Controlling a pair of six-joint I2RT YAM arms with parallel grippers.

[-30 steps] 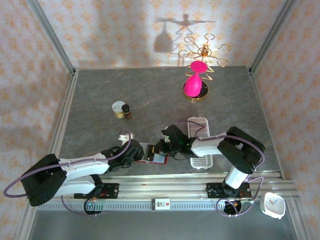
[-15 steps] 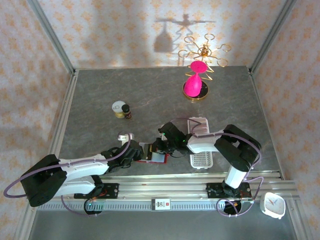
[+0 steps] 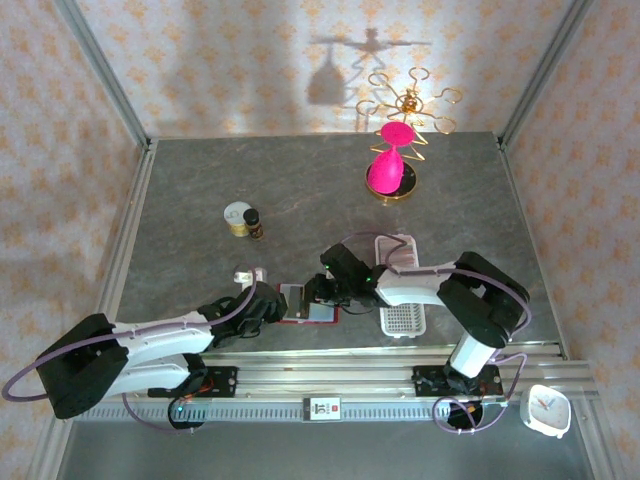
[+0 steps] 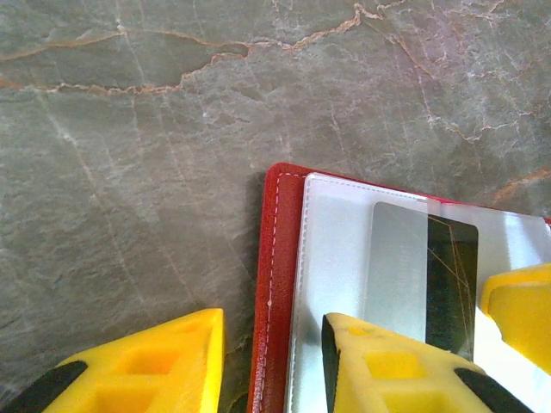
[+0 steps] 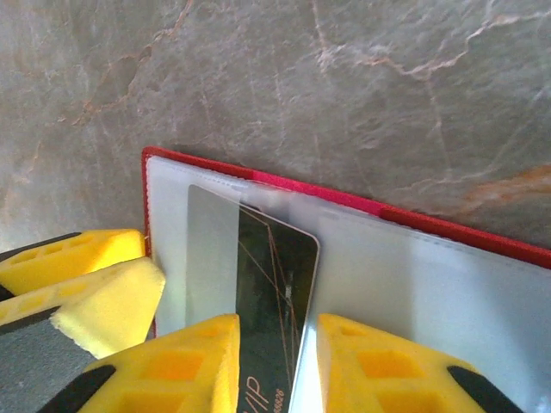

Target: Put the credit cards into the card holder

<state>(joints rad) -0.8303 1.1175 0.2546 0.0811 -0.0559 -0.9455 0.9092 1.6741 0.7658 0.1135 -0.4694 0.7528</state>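
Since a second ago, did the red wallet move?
Yes, a little: the red wallet has slid slightly away from the metal rail, toward the far wall.

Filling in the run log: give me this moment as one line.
card holder lying open | black card partly in sleeve | left end effector open, astride holder edge | right end effector open, astride card

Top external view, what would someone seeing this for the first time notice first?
Probably the bright pink shape on the gold wire stand at the table's far side. Next, the red card holder lying open near the front edge, between the left end effector and right end effector, a dark card part-way into its clear sleeve.
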